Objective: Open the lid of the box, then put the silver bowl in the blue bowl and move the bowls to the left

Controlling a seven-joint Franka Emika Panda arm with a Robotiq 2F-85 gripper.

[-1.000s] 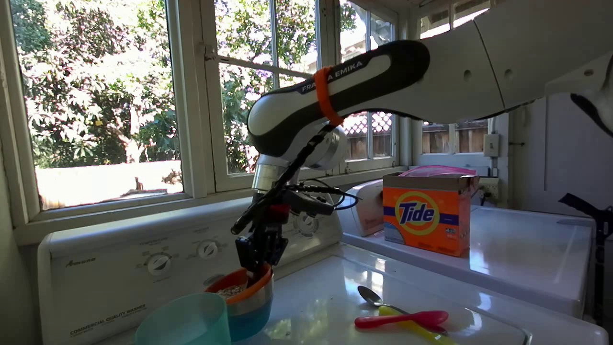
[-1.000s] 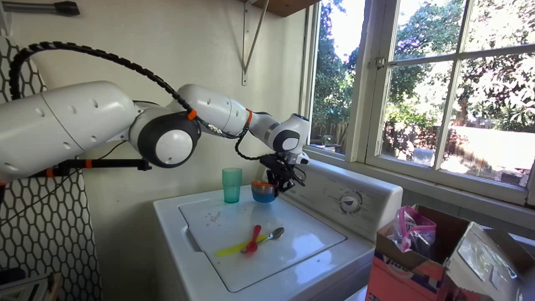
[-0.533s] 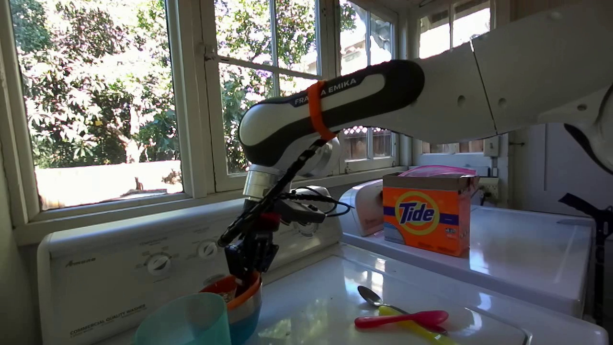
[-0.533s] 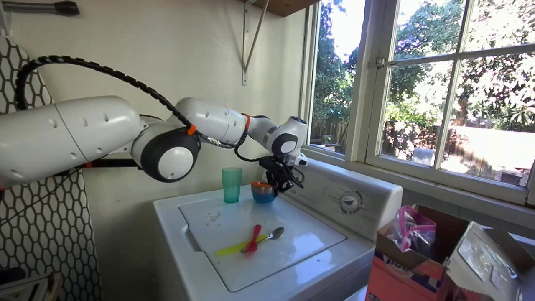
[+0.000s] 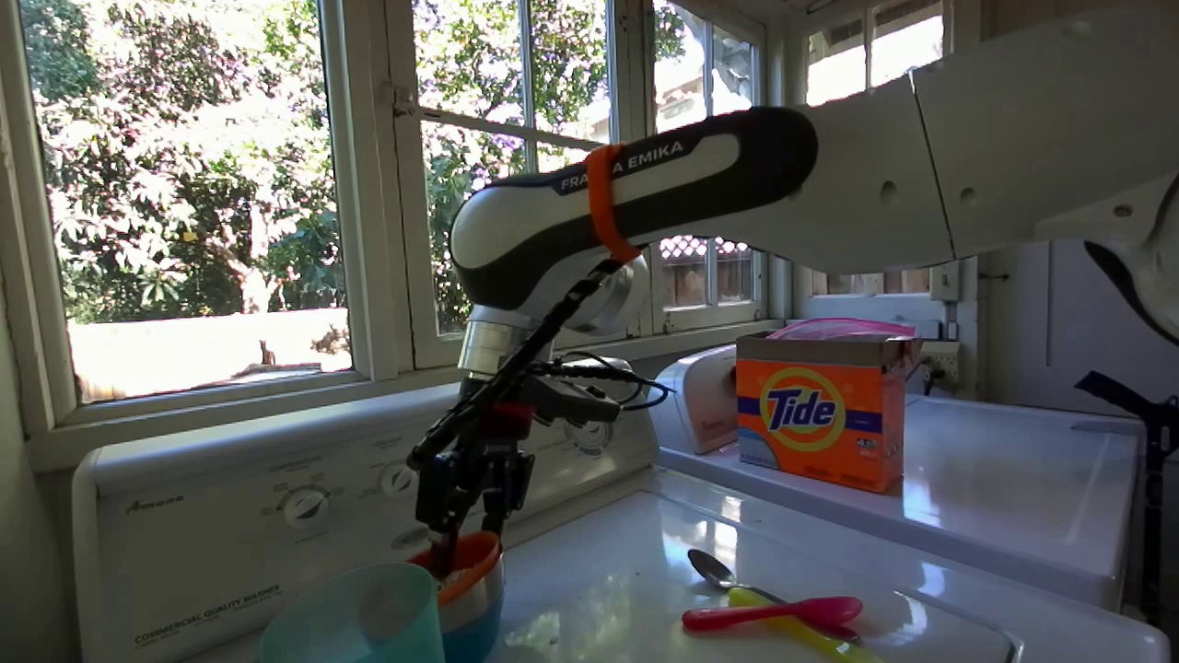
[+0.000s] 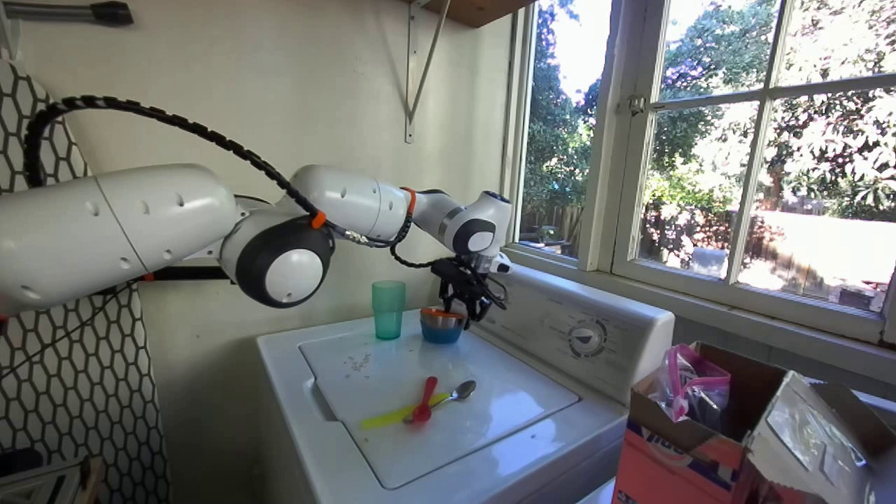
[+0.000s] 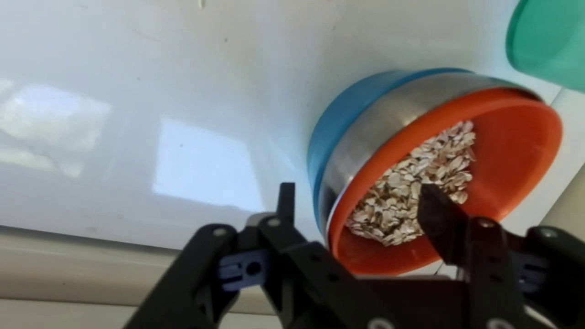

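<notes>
The silver bowl [image 7: 411, 107], metal outside, orange inside and holding oats [image 7: 397, 196], sits tilted within the blue bowl [image 7: 338, 116]. Both stand on the washer beside the teal cup. My gripper [image 7: 356, 189] is open around the near side of the bowls: one finger [image 7: 287, 201] stands outside them, the other finger [image 7: 441, 224] reaches over the oats. In the wrist view a gap shows between the outer finger and the bowl wall. In an exterior view the orange Tide box [image 6: 672, 458] has its top open, with the lid [image 6: 815, 434] folded back.
A teal cup [image 6: 388, 309] stands close to the bowls. The washer's control panel [image 5: 350, 488] rises right behind the gripper. A red spoon [image 6: 425, 399], a yellow utensil [image 6: 381, 418] and a metal spoon [image 6: 463, 390] lie crossed on the washer lid, near scattered flakes [image 6: 358, 364].
My gripper and both bowls have shifted toward the teal cup. In the last half second the jaws have spread apart, letting go of the bowl's rim, and the bowls' tilt has changed slightly.
</notes>
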